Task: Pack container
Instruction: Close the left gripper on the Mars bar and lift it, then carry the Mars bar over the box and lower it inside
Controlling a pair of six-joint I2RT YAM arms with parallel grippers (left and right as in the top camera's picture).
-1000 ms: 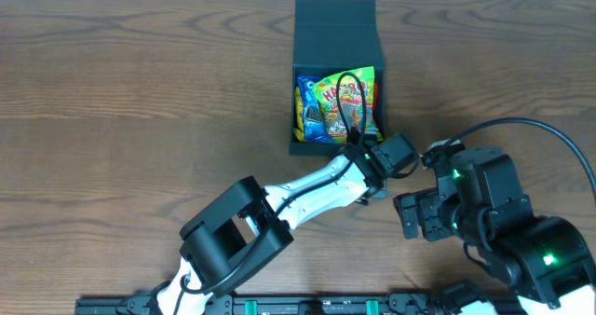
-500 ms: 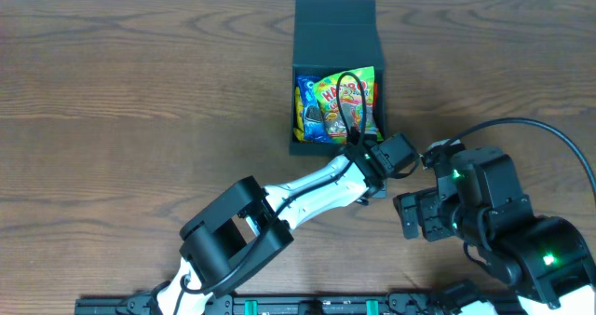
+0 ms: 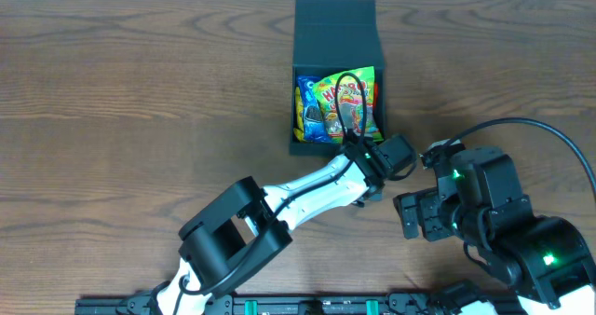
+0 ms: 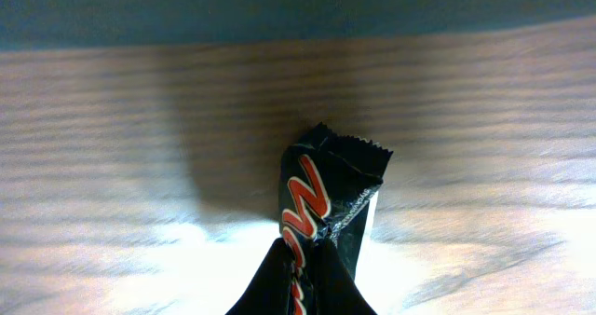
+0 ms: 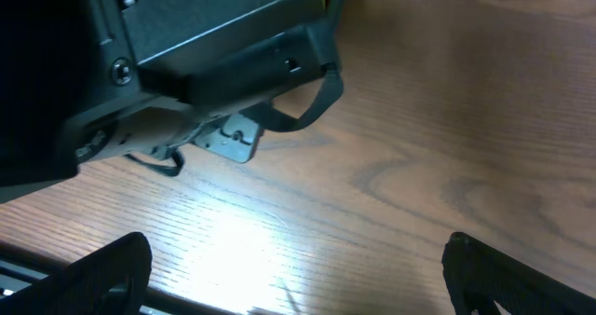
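Left wrist view: left gripper (image 4: 300,294) cut off at the bottom edge, only the dark finger ends showing, pinched narrow on a black candy bar (image 4: 328,198) with red lettering; brand not readable, lower part of the bar hidden between the fingers. Cannot tell whether the bar touches the table (image 4: 112,166); its shadow lies on the wood beside it. Crimped end points toward the container (image 3: 335,35), whose dark wall is a blurred band across the top of this view. Overhead, the bar is hidden under the left wrist, just outside the container's near right corner. Container stands open, flap lid laid back on its far side; inside, a green-and-orange snack packet (image 3: 351,99) and, toward the container's left wall, a blue packet (image 3: 309,117). Right gripper (image 5: 293,278) sits further out from that same corner, fingers spread wide over bare wood; only the right wrist view shows this spread, with the left arm's wrist housing (image 5: 205,54) at its upper left
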